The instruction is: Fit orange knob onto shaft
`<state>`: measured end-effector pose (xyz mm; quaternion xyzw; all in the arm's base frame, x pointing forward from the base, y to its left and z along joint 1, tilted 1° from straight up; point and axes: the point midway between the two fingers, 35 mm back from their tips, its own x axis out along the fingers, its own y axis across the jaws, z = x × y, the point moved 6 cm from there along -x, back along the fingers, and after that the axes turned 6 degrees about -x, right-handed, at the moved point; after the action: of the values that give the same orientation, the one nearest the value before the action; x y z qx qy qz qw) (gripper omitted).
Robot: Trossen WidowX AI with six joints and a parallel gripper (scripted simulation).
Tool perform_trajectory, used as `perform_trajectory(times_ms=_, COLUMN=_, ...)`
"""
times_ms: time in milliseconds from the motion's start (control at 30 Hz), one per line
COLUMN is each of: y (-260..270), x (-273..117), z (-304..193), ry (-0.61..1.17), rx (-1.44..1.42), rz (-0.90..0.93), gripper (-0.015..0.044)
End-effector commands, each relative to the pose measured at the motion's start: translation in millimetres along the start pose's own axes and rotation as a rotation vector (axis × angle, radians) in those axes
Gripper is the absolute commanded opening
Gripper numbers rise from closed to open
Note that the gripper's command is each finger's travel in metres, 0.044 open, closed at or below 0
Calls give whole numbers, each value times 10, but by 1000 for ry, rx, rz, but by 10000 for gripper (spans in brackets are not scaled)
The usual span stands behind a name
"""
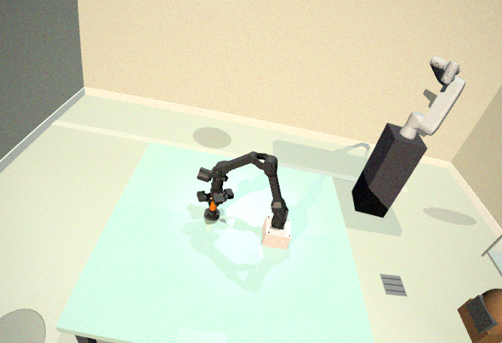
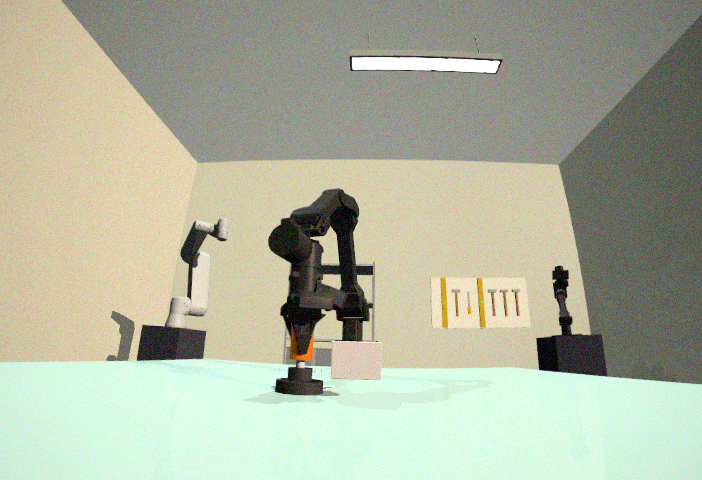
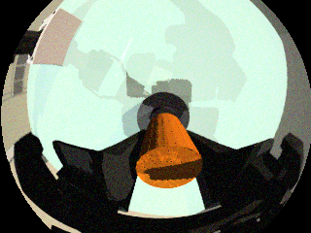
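Note:
The orange knob (image 1: pixel 213 205) (image 2: pixel 293 352) (image 3: pixel 168 155) is held upright. My gripper (image 1: pixel 213 201) (image 2: pixel 302 346) is shut on it, with a finger on each side in the wrist view. The black round pedestal (image 1: pixel 212 214) (image 2: pixel 298 387) (image 3: pixel 163 101) stands on the table right below the knob. A short length of the silver shaft (image 2: pixel 301 365) shows between the knob's lower end and the pedestal in the exterior view, so the knob is above the pedestal, not down on it. The knob's hole and the shaft's flat side are hidden.
The arm's pale pink base block (image 1: pixel 276 233) (image 2: pixel 356 360) (image 3: pixel 57 39) stands on the pale green table (image 1: pixel 138 283) (image 2: pixel 136 430), to the right of the pedestal in the top and exterior views. A white arm on a dark stand (image 1: pixel 393 169) (image 2: pixel 171 343) is beyond the table.

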<state>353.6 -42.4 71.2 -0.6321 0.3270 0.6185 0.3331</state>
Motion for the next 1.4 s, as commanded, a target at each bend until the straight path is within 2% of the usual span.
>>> perform_trajectory(times_ms=0, y=-2, x=24, z=-5, ry=2, rx=-12, rz=1, gripper=0)
perform_trajectory(times_ms=433, y=9, x=116, z=5, ry=2, rx=-111, rz=1, gripper=0)
perform_trajectory(times_ms=933, y=4, x=131, z=4, ry=2, rx=-89, rz=-3, gripper=0)
perform_trajectory(times_ms=1367, y=4, x=131, z=4, ry=2, rx=-89, rz=-3, gripper=341)
